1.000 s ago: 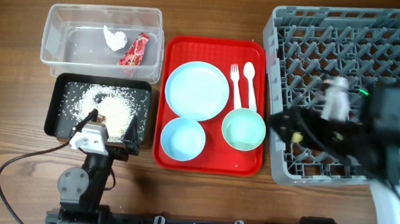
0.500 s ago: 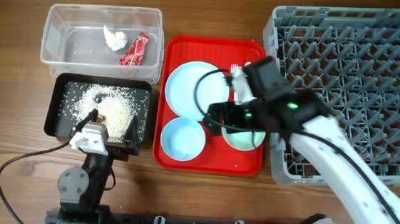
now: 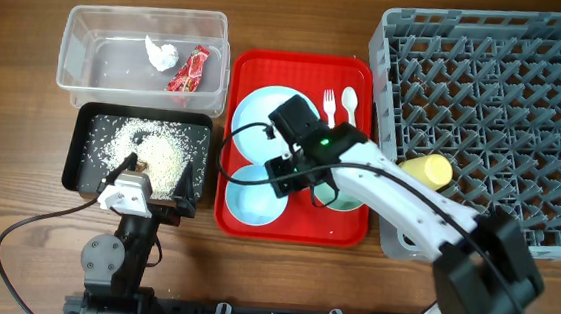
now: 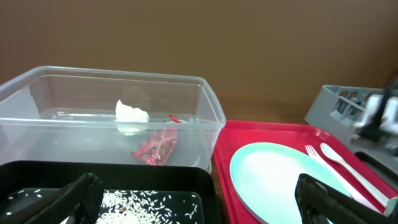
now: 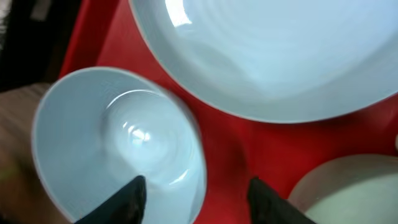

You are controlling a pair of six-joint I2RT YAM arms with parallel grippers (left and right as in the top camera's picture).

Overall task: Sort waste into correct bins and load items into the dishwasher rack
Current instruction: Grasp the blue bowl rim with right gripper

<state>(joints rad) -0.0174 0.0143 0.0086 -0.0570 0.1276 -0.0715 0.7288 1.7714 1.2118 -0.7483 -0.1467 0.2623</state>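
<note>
- Small light blue bowl [image 5: 118, 149] sits on the red tray [image 3: 252, 70], mid-table, beneath the right gripper [image 5: 194, 190], fingers spread.
- Left gripper [image 4: 193, 199] rests spread near the front-left edge.

There are two bins at ten o'clock: one clear tub [image 3: 144, 50] and one black tray [image 3: 140, 152]; the tub holds one red wrapper [image 3: 189, 70] and one white tissue [image 3: 160, 53]; the black tray holds one heap of rice scraps [image 3: 151, 148]; one red serving tray [image 3: 289, 224] sits in the middle with one plate [image 3: 260, 115], two bowls, one blue [image 3: 252, 197] and one green [image 3: 352, 201], one fork [image 3: 331, 105] and one spoon [image 3: 350, 103]; one grey rack [image 3: 506, 95] at three o'clock holds one yellow cup [image 3: 427, 170].
</note>
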